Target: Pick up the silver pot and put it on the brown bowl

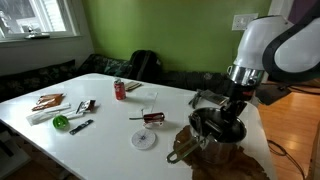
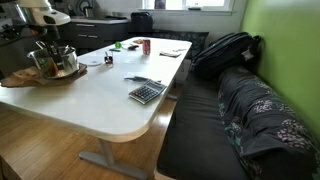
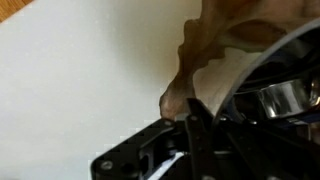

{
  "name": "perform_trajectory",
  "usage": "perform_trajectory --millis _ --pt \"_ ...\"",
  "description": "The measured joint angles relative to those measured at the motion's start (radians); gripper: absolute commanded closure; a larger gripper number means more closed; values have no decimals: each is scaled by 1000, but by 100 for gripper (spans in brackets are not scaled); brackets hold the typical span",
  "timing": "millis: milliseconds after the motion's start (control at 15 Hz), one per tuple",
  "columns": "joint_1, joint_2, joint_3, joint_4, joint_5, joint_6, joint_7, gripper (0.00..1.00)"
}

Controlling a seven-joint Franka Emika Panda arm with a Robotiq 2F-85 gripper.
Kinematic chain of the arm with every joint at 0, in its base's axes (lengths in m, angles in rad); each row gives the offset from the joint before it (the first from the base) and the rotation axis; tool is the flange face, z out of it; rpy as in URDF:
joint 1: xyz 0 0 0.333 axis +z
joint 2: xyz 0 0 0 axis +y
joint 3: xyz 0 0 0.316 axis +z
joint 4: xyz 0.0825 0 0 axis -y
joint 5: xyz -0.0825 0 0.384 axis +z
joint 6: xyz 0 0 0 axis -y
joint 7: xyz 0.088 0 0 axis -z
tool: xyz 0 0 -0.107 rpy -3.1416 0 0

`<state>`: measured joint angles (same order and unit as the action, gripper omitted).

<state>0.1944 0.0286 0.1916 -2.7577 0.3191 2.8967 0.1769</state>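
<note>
The silver pot (image 2: pixel 57 62) is on or just over the brown bowl (image 2: pixel 30 80) at the table's end. In an exterior view the pot (image 1: pixel 208 127) looks dark under the arm, with the wavy wooden bowl (image 1: pixel 235 160) below it. My gripper (image 1: pixel 217 112) is right down at the pot, and it also shows in an exterior view (image 2: pixel 52 47). In the wrist view the pot's shiny rim (image 3: pixel 284 95) is at the right, the bowl's edge (image 3: pixel 200 55) is above, and my dark gripper fingers (image 3: pixel 195 125) are at the bottom. I cannot tell whether the fingers grip the pot.
A red soda can (image 1: pixel 119 90), a small white plate (image 1: pixel 144 140), a green object (image 1: pixel 61 122) and several small tools lie across the white table (image 1: pixel 100 135). A calculator (image 2: pixel 146 93) lies near the table edge by a dark sofa (image 2: pixel 240 110).
</note>
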Motion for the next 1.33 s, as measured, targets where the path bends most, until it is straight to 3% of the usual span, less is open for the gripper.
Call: perform_trajectory --millis 467,533,600,1000,1200,1333 --pt "0 38 3 9 -5 0 -1 99" --pt "0 44 3 13 -11 0 0 70" --pt "0 49 3 17 -25 0 6 69" --pt "1 50 5 68 -69 0 46 25" --pt "1 9 34 94 26 8 -28 3" --pt "7 -56 61 101 149 22 -162 0"
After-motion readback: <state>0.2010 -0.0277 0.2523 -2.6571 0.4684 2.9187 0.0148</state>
